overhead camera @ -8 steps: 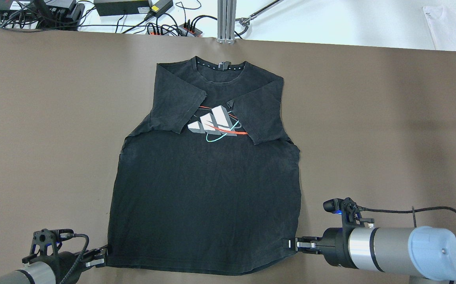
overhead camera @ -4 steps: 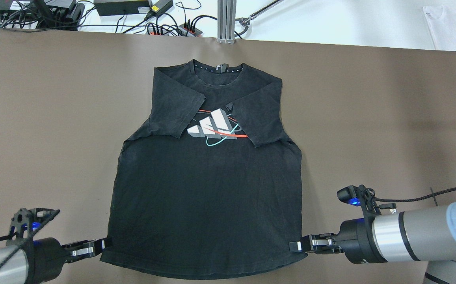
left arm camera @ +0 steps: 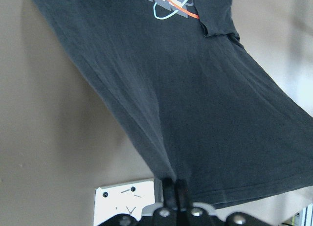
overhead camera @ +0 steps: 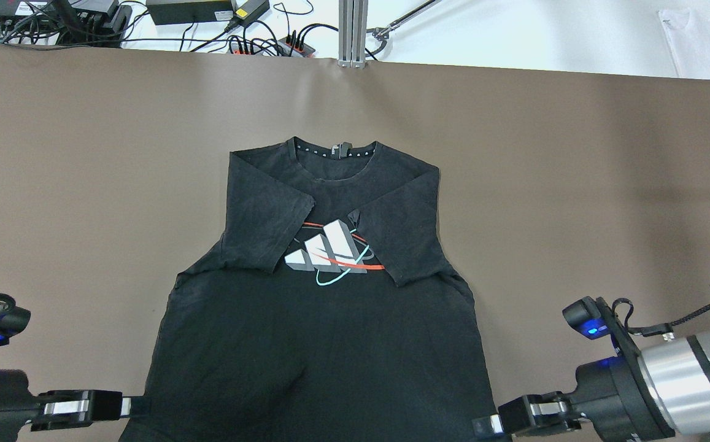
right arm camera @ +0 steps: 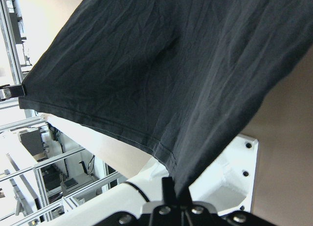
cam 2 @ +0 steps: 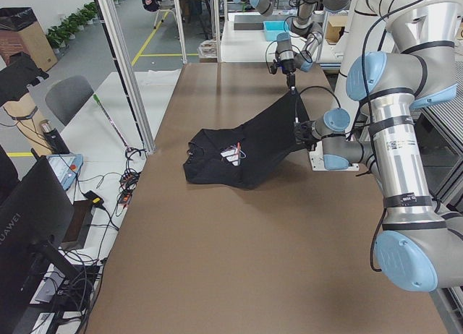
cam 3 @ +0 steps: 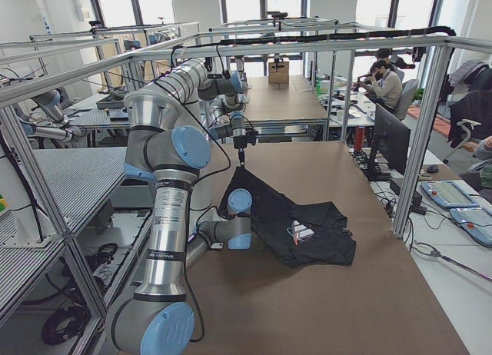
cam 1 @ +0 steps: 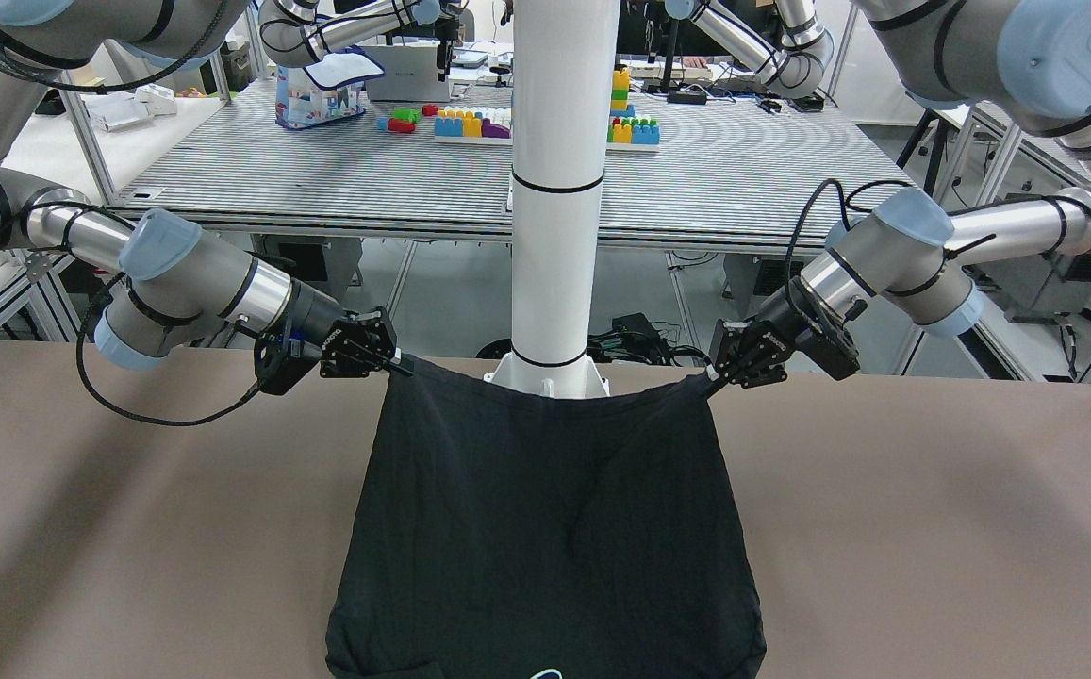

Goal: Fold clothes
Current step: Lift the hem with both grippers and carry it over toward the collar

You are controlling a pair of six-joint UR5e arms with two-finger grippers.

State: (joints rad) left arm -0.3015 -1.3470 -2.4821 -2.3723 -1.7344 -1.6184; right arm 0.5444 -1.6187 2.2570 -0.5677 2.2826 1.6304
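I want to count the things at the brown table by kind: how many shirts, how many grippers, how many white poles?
Black T-shirt: 1
Grippers: 2 (left gripper, right gripper)
White pole: 1
Total: 4

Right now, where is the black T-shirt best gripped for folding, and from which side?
Probably at the two bottom hem corners, each from its outer side. The black T-shirt lies front up, collar far from the robot, so the straight hem is the near edge. The left pincer and right pincer are shut on those corners.
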